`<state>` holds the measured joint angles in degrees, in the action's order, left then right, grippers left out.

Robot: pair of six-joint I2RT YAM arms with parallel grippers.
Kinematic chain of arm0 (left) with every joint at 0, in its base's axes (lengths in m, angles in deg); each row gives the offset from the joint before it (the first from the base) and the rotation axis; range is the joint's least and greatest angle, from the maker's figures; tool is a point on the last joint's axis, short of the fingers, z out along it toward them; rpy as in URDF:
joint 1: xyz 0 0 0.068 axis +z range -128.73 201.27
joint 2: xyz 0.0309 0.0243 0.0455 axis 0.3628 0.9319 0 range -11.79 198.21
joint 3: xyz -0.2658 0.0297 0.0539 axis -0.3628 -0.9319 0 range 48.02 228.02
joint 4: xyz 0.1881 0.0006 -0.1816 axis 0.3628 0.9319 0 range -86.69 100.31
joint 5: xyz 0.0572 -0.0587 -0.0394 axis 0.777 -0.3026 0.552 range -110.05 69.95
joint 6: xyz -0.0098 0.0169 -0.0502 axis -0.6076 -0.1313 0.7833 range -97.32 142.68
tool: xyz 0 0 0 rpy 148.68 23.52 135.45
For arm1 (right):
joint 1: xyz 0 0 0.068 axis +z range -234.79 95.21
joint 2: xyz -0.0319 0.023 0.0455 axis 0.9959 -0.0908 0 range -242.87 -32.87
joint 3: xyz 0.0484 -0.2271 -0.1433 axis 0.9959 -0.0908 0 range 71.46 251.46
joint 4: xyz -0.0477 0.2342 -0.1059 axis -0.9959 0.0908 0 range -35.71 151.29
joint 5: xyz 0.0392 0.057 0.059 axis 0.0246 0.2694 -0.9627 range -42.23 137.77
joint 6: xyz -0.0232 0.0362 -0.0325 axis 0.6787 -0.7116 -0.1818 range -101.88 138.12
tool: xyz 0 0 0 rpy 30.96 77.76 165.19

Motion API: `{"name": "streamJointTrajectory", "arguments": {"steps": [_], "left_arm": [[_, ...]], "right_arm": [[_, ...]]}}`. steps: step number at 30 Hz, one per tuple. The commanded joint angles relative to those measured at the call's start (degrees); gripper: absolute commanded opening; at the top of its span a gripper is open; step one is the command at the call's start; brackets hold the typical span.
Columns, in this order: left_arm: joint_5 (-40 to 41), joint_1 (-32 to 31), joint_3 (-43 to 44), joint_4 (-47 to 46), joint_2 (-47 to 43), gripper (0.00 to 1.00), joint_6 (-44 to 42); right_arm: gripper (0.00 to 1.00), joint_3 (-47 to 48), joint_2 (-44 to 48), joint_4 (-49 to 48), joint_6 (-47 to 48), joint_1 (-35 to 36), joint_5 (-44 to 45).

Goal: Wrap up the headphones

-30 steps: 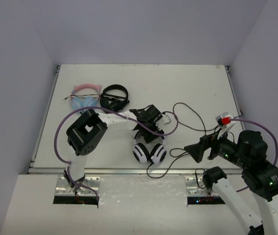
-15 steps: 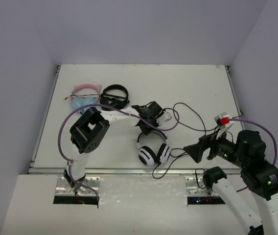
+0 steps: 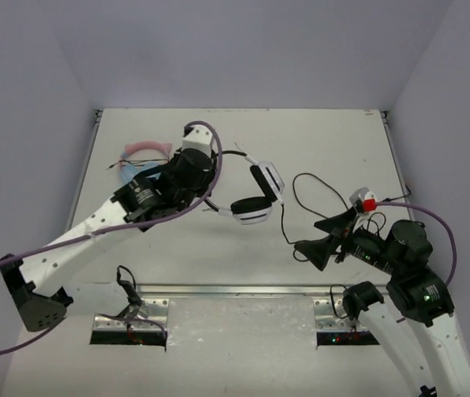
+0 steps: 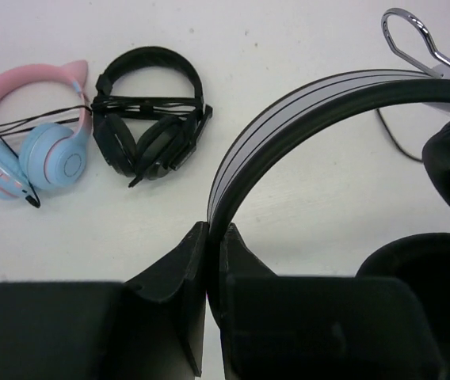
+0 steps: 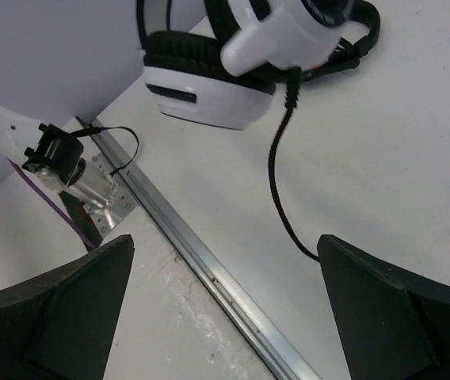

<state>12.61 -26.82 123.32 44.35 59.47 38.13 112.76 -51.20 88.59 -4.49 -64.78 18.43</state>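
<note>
The white headphones (image 3: pixel 251 208) with black ear cushions hang in the air above the middle of the table. My left gripper (image 3: pixel 212 188) is shut on their headband (image 4: pixel 288 119), which is pinched between the jaws of the left gripper (image 4: pixel 215 237). Their thin black cable (image 3: pixel 285 219) drops from an ear cup (image 5: pixel 209 99) to the table and loops off to the right. My right gripper (image 3: pixel 314 238) stands wide open high over the table, right of the headphones. In the right wrist view the cable (image 5: pixel 276 190) runs down to the right finger of the right gripper (image 5: pixel 225 245), and nothing lies between the fingers.
A pink-and-blue cat-ear pair (image 4: pixel 27 142) and an all-black pair (image 4: pixel 150 127) lie side by side at the back left of the table. The metal rail (image 5: pixel 193 253) of the table's front edge runs below the right gripper.
The left gripper shut on the headband and lifted the headphones from near the front edge up and back over the middle of the table. The right gripper shifted slightly left and stayed open.
</note>
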Motion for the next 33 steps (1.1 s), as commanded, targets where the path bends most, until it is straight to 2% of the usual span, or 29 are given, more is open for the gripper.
{"name": "streamJointTrajectory", "arguments": {"steps": [1, 7, 14, 16, 19, 22, 26, 31, 33], "left_arm": [[5.48, -0.60, 1.06, 2.12, -8.65, 0.00, 11.09], [4.17, -0.68, 5.80, 3.44, -13.96, 0.00, 15.58], [0.74, -0.68, 10.55, 2.12, -14.66, 0.00, 17.34], [-1.19, -0.68, 11.96, 1.59, -14.75, 0.00, 17.43], [-2.60, -0.68, 14.16, -0.16, -15.10, 0.00, 18.04], [-2.61, -0.68, 16.79, -2.80, -14.84, 0.00, 17.43], [2.21, -0.68, 22.76, -2.54, -13.26, 0.00, 16.03], [11.62, -0.68, 26.82, -1.75, -12.55, 0.01, 13.83], [12.86, -0.68, 26.56, -2.62, -12.90, 0.00, 13.04]], "right_arm": [[0.99, -3.59, -3.37, -16.27, -1.65, 0.03, -4.66], [0.99, -5.61, -15.50, -30.24, -4.54, 0.12, -12.66], [0.99, -12.82, -19.81, -52.03, -11.58, 1.08, -17.59], [0.97, -12.56, -21.56, -53.02, -10.53, 1.26, -16.72], [0.84, -13.60, -25.16, -58.19, -12.54, 2.22, -18.28], [0.65, -15.81, -28.68, -64.35, -13.25, 5.99, -17.59], [0.42, -18.44, -28.97, -64.27, -10.70, 8.55, -15.40], [0.47, -26.87, -20.97, -63.66, -8.86, 8.47, -10.30], [0.14, -28.20, -18.07, -61.83, -8.07, 8.47, -8.73]]}}
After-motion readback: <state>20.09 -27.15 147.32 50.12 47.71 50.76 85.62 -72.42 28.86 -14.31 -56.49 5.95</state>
